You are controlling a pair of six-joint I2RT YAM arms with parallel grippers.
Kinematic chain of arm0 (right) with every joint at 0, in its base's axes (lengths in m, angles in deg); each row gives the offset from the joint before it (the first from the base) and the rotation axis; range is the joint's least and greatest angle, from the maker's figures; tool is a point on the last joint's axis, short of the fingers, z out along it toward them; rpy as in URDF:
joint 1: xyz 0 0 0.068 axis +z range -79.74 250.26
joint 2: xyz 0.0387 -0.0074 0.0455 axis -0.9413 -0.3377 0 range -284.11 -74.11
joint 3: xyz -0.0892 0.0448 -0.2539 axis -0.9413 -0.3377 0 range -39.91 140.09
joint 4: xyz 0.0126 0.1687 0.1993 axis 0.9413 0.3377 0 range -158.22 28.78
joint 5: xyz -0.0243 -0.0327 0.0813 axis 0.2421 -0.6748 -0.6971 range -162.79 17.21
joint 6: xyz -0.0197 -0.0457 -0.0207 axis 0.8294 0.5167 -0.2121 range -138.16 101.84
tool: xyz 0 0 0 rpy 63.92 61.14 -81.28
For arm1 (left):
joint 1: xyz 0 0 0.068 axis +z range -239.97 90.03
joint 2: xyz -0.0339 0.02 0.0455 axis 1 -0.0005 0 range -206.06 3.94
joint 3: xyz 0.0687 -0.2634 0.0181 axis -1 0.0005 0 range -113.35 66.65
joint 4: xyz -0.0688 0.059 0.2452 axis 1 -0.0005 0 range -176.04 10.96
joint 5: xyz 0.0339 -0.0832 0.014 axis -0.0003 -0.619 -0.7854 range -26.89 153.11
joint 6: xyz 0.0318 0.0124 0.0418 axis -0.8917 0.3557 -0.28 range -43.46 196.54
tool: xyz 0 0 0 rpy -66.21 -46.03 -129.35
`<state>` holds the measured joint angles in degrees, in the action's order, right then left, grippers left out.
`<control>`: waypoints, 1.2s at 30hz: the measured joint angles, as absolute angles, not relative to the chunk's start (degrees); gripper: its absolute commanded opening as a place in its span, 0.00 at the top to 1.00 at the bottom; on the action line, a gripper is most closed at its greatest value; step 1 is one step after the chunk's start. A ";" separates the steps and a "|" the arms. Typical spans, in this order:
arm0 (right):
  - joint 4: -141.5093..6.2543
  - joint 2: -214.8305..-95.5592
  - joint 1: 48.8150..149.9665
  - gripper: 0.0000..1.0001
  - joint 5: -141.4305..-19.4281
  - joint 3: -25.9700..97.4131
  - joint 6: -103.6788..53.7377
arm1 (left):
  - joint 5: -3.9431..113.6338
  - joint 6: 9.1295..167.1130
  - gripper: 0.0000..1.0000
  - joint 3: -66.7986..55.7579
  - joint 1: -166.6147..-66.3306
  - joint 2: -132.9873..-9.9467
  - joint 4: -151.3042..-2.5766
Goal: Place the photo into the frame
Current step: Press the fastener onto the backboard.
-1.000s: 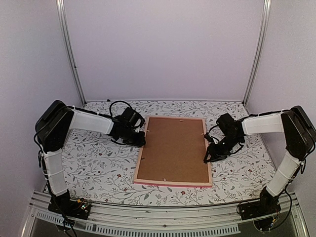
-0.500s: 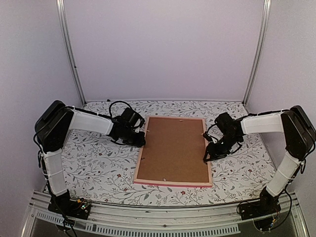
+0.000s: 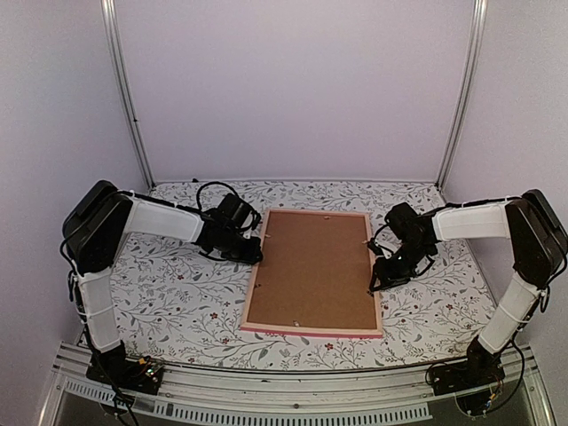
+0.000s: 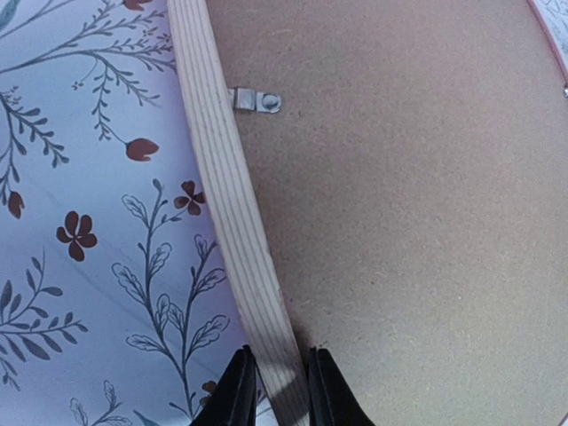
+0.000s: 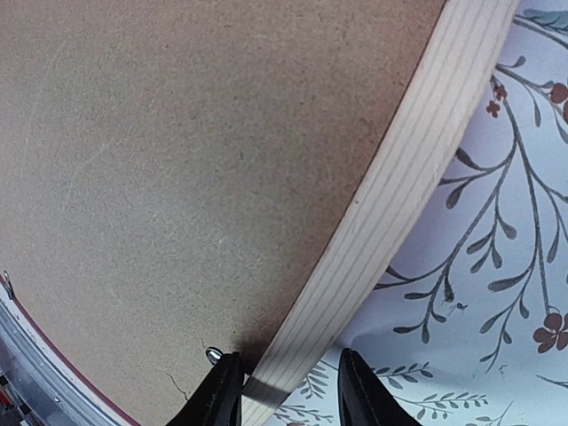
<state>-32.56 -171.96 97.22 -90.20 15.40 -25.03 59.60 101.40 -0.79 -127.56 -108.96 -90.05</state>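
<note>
1. The left gripper [image 4: 282, 397] has its fingers [image 4: 238, 395] clenched on a long wooden rail of the frame [image 4: 226, 204]. One finger is on the outer side over the tablecloth [image 4: 89, 222] and the other on the inner side over the brown backing board [image 4: 408, 231], and the rail fills the gap between them
2. The right gripper [image 5: 286, 390] straddles the opposite long rail with its jaws slack. The finger on the board side sits close to the wood, but a strip of tablecloth shows between the rail and the other finger, so it grasps nothing
3. Further up the rail from the left fingers, a small metal tab [image 4: 256, 100] reaches from the rail onto the board
4. In the overhead view the frame lies flat and back-up in the middle of the picture, between the two arms. The left gripper is on the upper part of its left rail and the right gripper is about halfway down its right rail
5. The frame's long axis runs from the bottom of the picture toward the top, with the top leaning slightly right. Each gripper meets its rail crosswise from the outside, and the right one is clearly nearer the bottom edge
6. The photo shows in no view, and whether it lies under the board cannot be told
7. Any lift or turn of the frame would likely hinge on both long rails being held, so the right fingers would need to close first
</note>
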 measured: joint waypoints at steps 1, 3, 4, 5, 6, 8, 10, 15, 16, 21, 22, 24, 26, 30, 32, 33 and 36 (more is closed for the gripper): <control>-32.37 -171.96 97.22 0.61 -90.07 15.51 -25.01 | 59.49 101.40 0.79 -0.79 -127.56 -108.96 -90.05; -31.97 -171.96 97.29 0.61 -89.89 15.70 -24.96 | 59.42 101.40 0.79 -0.79 -127.56 -108.96 -90.05; -31.80 -171.96 97.29 0.61 -89.89 15.79 -24.90 | 59.36 101.40 0.79 -0.79 -127.56 -108.96 -90.05; -31.60 -171.96 97.29 0.61 -89.89 15.86 -24.75 | 59.25 101.40 0.79 -0.79 -127.56 -108.96 -90.07; -31.36 -171.96 97.33 0.60 -90.00 15.92 -24.70 | 59.21 101.40 0.79 -0.79 -127.56 -108.96 -90.07; -31.03 -171.96 97.38 0.60 -90.37 16.01 -24.55 | 59.10 101.40 0.79 -0.83 -127.56 -108.96 -90.14; -30.53 -171.96 97.44 0.59 -90.87 16.05 -24.46 | 59.07 101.40 0.79 -0.92 -127.56 -108.96 -90.25; -28.78 -172.55 98.05 0.59 -91.36 16.99 -24.31 | 59.03 101.40 0.79 -0.99 -127.56 -108.96 -90.42; -28.54 -172.74 98.19 0.58 -91.31 17.23 -24.31 | 59.03 101.40 0.79 -1.01 -127.56 -108.96 -90.44; -27.47 -173.99 98.49 0.59 -90.59 18.28 -24.35 | 58.96 101.40 0.79 -1.03 -127.56 -108.96 -90.51; -27.45 -174.12 98.49 0.59 -90.59 18.39 -24.35 | 58.96 101.40 0.79 -1.03 -127.56 -108.96 -90.51; -27.30 -174.25 98.51 0.58 -90.61 18.63 -24.35 | 58.96 101.40 0.79 -1.03 -127.56 -108.96 -90.51; -27.30 -174.27 98.51 0.58 -90.79 18.63 -24.35 | 58.96 101.40 0.79 -1.03 -127.56 -108.96 -90.51; -27.80 -174.27 98.56 0.56 -92.03 18.63 -24.35 | 58.96 101.40 0.79 -1.03 -127.56 -108.96 -90.51; -28.15 -174.27 98.65 0.55 -92.43 18.57 -24.44 | 58.99 101.40 0.79 -1.03 -127.56 -108.96 -90.53; -28.21 -174.27 98.67 0.55 -92.56 18.52 -24.55 | 59.01 101.40 0.79 -1.03 -127.56 -108.96 -90.53; -28.41 -174.27 98.69 0.55 -92.67 18.46 -24.79 | 59.01 101.40 0.79 -1.03 -127.56 -108.96 -90.55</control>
